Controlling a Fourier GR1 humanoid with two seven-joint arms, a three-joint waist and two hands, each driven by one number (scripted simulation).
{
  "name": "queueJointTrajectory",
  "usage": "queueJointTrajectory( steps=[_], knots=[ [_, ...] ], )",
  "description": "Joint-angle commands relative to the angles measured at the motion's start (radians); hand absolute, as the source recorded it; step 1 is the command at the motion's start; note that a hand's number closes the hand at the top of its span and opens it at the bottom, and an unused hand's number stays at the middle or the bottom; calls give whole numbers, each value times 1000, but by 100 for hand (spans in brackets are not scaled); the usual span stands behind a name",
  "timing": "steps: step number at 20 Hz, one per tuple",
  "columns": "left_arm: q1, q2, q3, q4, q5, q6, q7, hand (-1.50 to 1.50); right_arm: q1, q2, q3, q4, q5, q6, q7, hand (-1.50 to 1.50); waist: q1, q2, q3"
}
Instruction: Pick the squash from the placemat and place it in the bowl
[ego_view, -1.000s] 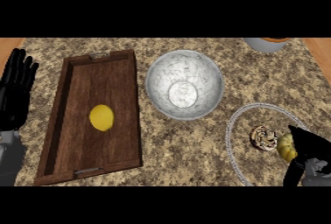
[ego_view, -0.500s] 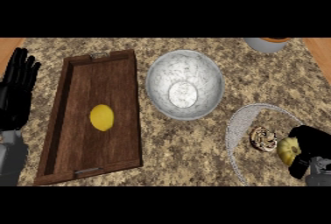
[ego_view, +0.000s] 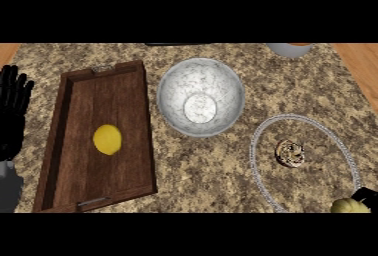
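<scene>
The yellow squash (ego_view: 349, 206) shows at the lower right edge, over the near rim of the round placemat (ego_view: 255, 150). Only a small black part of my right hand (ego_view: 367, 195) is in view, right against the squash and curled on it. Most of the hand and part of the squash are cut off by the edge. The marbled grey bowl (ego_view: 201, 97) stands at the middle back with nothing inside. At the far left edge my left hand (ego_view: 13, 107) rests open, fingers up.
A dark wooden tray (ego_view: 74, 145) lies left of the bowl with a lemon (ego_view: 107, 139) in it. The placemat carries a small patterned centre (ego_view: 289, 152). A grey cup (ego_view: 289, 49) shows at the back right edge.
My right hand has drawn back toward the lower right corner, taking the squash with it from the placemat's middle to its near rim. The left hand has stayed put.
</scene>
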Motion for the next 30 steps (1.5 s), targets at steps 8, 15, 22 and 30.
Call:
queueJointTrajectory(
  steps=[8, 15, 22, 30],
  knots=[
    [-8, -10, -6, -32, 4, -5, 44, 0, 574, 72, -108, -495, 73, -253, -111, 150, 13, 5, 0],
    [-43, 8, -2, -23, -13, 0, 61, 0, 575, 108, -91, -753, 10, -249, -126, 150, 26, 5, -1],
    [-31, 1, -10, -25, -9, -19, 44, 0, 388, 60, -66, -824, 4, -273, -103, 150, 46, 8, -6],
    [-50, -24, -32, -3, -27, -14, 16, 0, 101, 110, 111, -797, 7, -240, 21, 150, 66, 16, -9]
  ],
)
